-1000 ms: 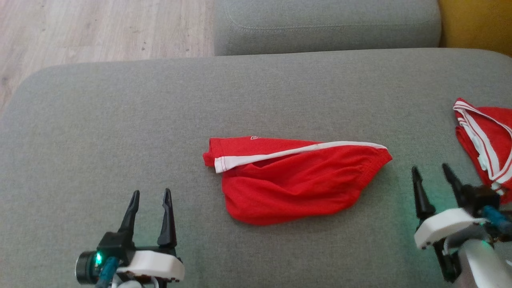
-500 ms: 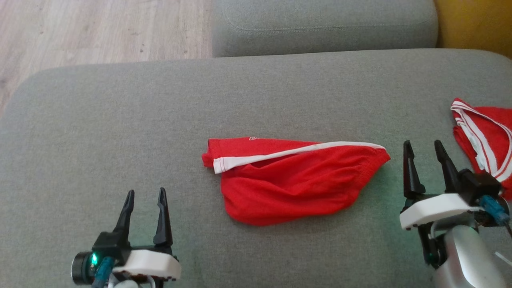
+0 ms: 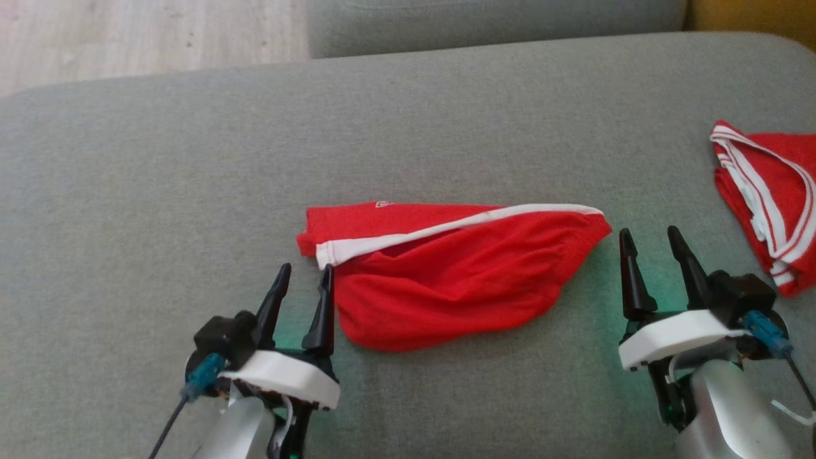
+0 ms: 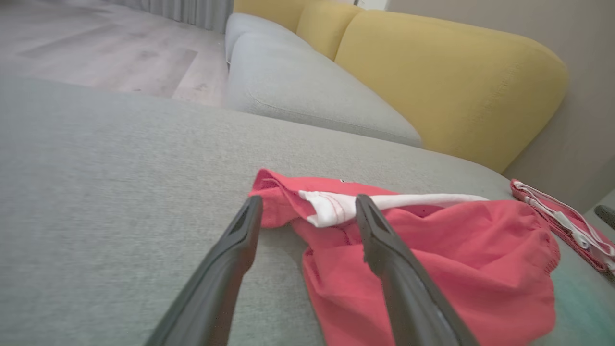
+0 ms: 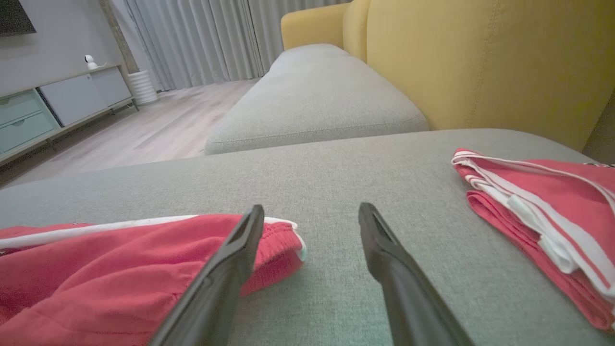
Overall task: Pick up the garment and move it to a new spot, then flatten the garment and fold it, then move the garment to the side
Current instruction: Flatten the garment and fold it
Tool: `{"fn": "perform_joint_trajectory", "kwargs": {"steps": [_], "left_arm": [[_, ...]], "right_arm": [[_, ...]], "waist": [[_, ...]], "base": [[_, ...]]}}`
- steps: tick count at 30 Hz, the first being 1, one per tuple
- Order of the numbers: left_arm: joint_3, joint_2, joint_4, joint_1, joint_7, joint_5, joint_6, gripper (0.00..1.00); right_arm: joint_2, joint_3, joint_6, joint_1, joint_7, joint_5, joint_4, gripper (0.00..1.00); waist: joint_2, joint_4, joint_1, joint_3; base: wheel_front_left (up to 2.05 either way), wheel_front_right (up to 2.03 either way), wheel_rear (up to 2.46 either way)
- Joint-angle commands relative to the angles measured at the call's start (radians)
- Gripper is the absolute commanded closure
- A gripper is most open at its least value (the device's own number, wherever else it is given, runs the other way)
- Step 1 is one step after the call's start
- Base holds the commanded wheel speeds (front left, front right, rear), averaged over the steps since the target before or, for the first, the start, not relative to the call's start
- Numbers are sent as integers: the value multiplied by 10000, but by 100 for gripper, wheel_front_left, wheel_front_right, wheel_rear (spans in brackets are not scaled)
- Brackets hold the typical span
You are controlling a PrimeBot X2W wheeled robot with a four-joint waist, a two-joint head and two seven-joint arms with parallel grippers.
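Now at centre of grey sofa cushion (image 3: 159,191): red garment (image 3: 446,280), crumpled, lying flat on the fabric. White band along its upper edge, from left end to right tip. Small white logo near top left corner. Not lifted, not pinched by anything.

Left tool (image 3: 306,268): spread wide, empty, low over the cushion just beside garment's left end. In head view, its right finger close against the band's folded end; contact impossible to tell. In left wrist view, that band end seen between the two fingers, right finger overlapping red cloth.

Right tool (image 3: 648,231): likewise spread wide, empty, just off garment's pointed right tip. In right wrist view, left finger crossing in front of the tip's gathered hem, right finger over bare grey fabric.

Second red garment (image 3: 765,204): folded, white-striped, farther right on same cushion, apart from right tool and well apart from first garment.

Behind: another grey cushion (image 3: 497,25), pale wood floor (image 3: 127,38) at upper left, yellow backrest (image 4: 456,81). Green glow (image 3: 599,274) on cushion near both tools.
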Motion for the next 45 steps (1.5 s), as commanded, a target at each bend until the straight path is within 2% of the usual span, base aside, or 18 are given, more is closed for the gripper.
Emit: {"fn": "perform_joint_trajectory", "kwargs": {"steps": [1,13,14,15,30,45], "left_arm": [[176,26,-98,-432,-95,-197,-61,0],[29,26,442,-1203,-95,-600,-234,0],[66,26,402,-1217,-95,-556,-236,23],[92,26,379,-1217,-95,-519,-239,100],[721,26,-584,-610,-95,-19,-252,100],[679,26,-1338,1339,-95,346,-254,100]], "right_arm": [[-1,266,-7,-350,-65,72,-271,0],[-31,554,-7,-509,-65,254,-288,0],[-33,549,-7,-516,-65,272,-282,0],[-37,548,-7,-523,-65,287,-276,0],[39,513,-7,-381,-65,546,-201,0],[170,1168,-7,121,-65,1810,-165,0]], "waist": [[0,-161,-1,157],[0,-611,-1,598],[0,-621,-1,612],[0,-625,-1,622],[0,8,-1,140],[0,641,-1,-803]], "base": [[0,0,0],[0,0,0],[0,0,0],[0,0,0],[0,0,0],[0,0,0]]}}
